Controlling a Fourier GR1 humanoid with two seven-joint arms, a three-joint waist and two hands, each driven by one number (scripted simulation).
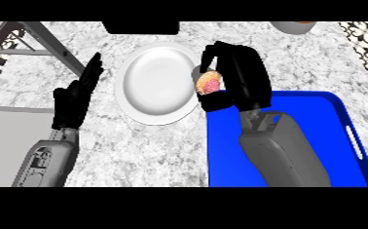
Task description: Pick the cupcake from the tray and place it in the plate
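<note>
1. The cupcake (208, 84), pink on top, sits in the curled fingers of the right hand (233, 77), just beside the right rim of the plate (159, 83) and not on it.
2. The right hand is closed round the cupcake, with its thumb under the cake; it reaches from above the tray toward the plate's right edge.
3. The plate is white and round, with nothing in it; it lies on the marbled tabletop (144, 150).
4. The blue tray (338, 121) lies right of the plate, close to its lower right rim. What shows of its floor is bare, though the right forearm covers much of it.
5. The left hand (75, 99) rests left of the plate, apart from it, fingers straight and pointing up.
6. A dark object (140, 27) lies beyond the plate, and a grey round vessel (293, 27) beyond the tray; both are cut off.
7. No writing or label can be read anywhere.
</note>
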